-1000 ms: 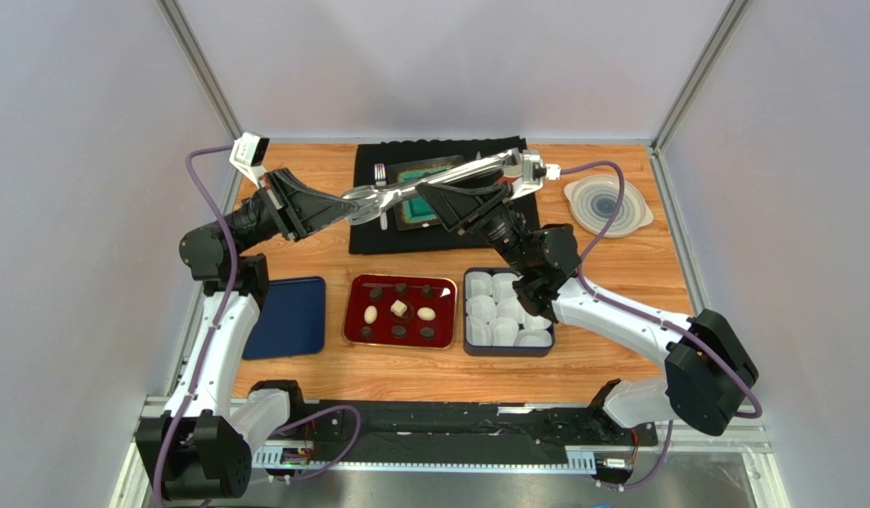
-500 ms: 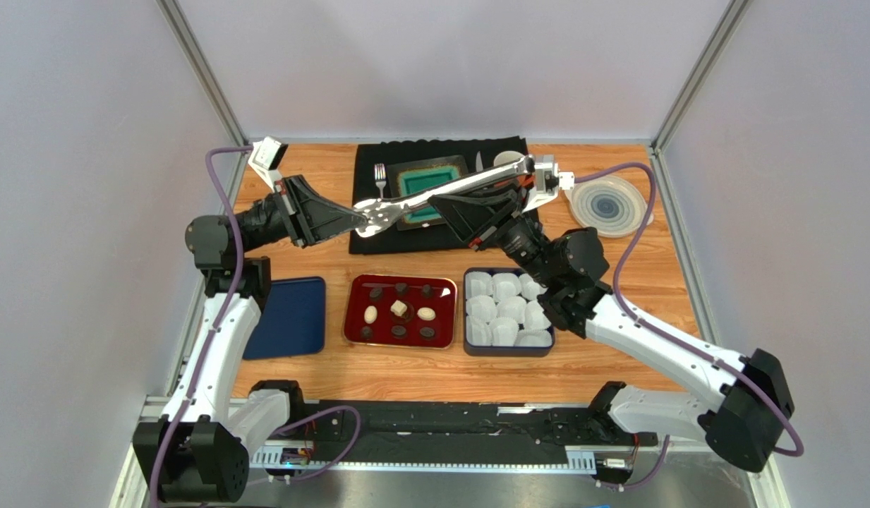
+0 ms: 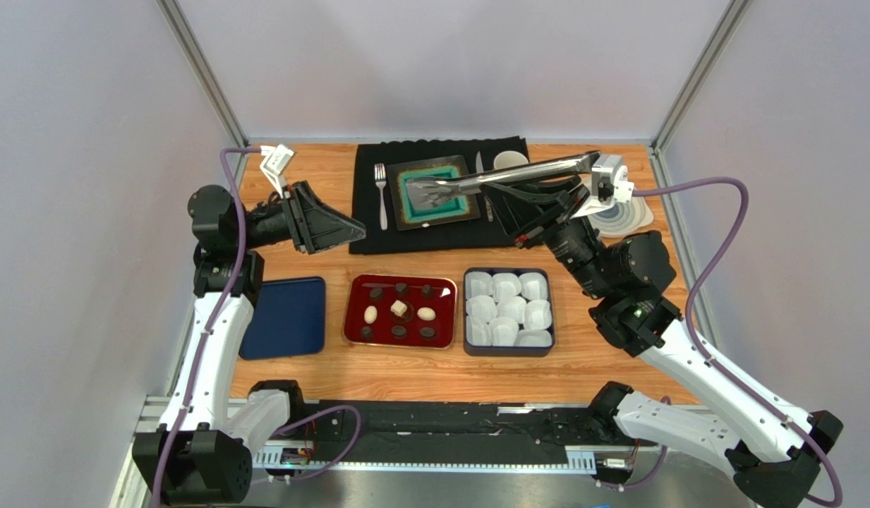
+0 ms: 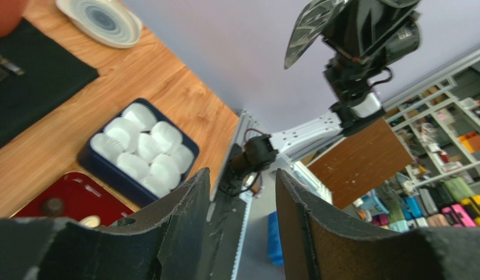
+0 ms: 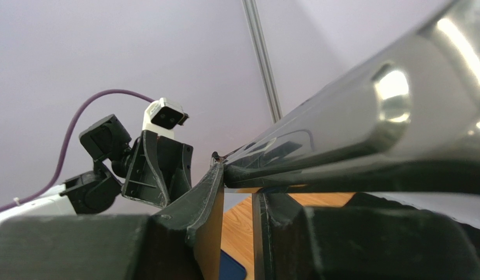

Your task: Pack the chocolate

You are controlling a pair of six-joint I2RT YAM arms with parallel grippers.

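- Holding silver tongs [image 3: 503,177] aloft over the black mat [image 3: 370,238], the right gripper [image 3: 516,196] is clamped on their shaft. The tong tips hang above the green tray [image 3: 450,218].
- The left gripper [image 3: 349,227] is empty, its fingers [image 4: 183,233] moderately apart, raised beside the mat's left edge.
- The chocolate [image 3: 400,309] lies in the red tray [image 3: 350,315] near the table's middle. White paper cups [image 3: 507,309] fill the dark blue box [image 3: 469,344] just beside it on the right.
- Step judged: bringing the tongs to a piece.
- Recommended: lower the tips so they straddle a single piece and squeeze lightly, since rounds may roll or squirt out. Lift straight before crossing to a cup.
- Risk: long tongs magnify wrist error. The left gripper belongs outside their path.
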